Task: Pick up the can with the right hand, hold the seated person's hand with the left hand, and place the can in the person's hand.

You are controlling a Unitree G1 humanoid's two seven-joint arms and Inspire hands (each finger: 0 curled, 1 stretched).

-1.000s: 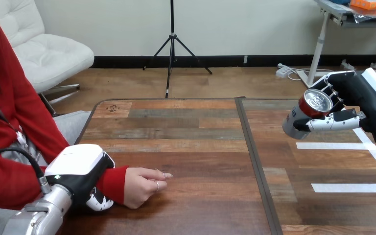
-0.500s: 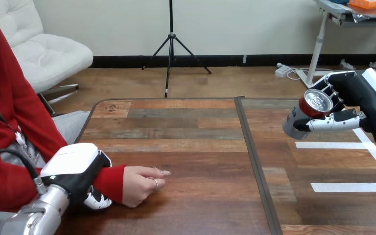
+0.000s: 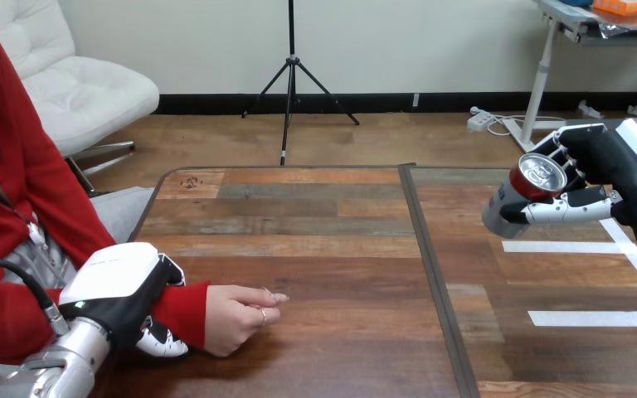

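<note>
Our right hand [image 3: 618, 166] is clamped round the can [image 3: 529, 184], fingers and thumb wrapped on its sides. It holds the can tilted in the air above the right part of the table [image 3: 323, 215], silver top turned towards us. At the near left, our left hand [image 3: 120, 286] lies over the person's wrist [image 3: 184, 308] in the red sleeve, fingers [image 3: 159, 338] curled round it. The person's hand [image 3: 234, 315] rests loosely closed on the wood, well apart from the can.
</note>
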